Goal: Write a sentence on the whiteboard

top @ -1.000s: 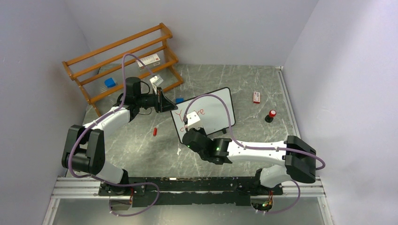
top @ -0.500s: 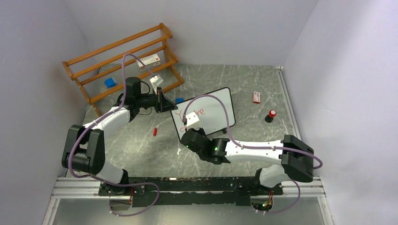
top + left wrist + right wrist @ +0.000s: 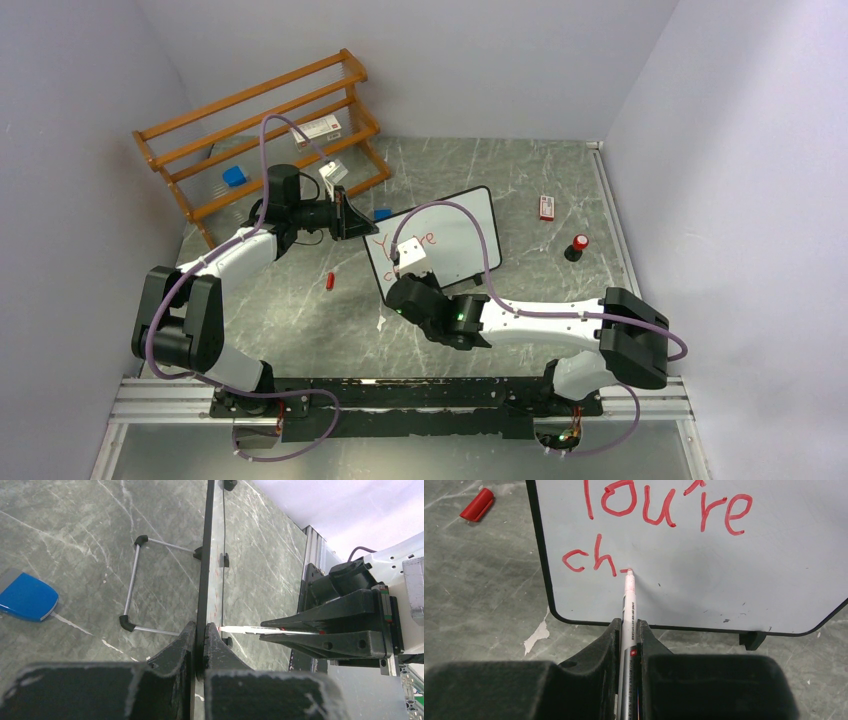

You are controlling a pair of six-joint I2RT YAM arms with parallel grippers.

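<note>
The whiteboard (image 3: pixel 455 235) stands tilted on its wire feet mid-table. My left gripper (image 3: pixel 350 218) is shut on its left edge, the black frame (image 3: pixel 206 555) pinched between the fingertips of the left gripper (image 3: pixel 201 627). My right gripper (image 3: pixel 402 272) is shut on a white marker (image 3: pixel 629 600). The marker tip touches the board just right of the red "ch" (image 3: pixel 589 557), where a short dash is drawn. "You're" (image 3: pixel 669 505) stands on the line above. The marker also shows in the left wrist view (image 3: pixel 250 629), touching the board face.
The red marker cap (image 3: pixel 329 281) lies on the table left of the board. A wooden rack (image 3: pixel 260 130) stands at the back left, with a blue block (image 3: pixel 234 176) by it. A blue eraser (image 3: pixel 27 601) lies behind the board. A small box (image 3: pixel 546 207) and a red-topped item (image 3: pixel 577 247) lie to the right.
My right arm has shifted slightly left with the marker on the board. The left gripper and the board have not moved.
</note>
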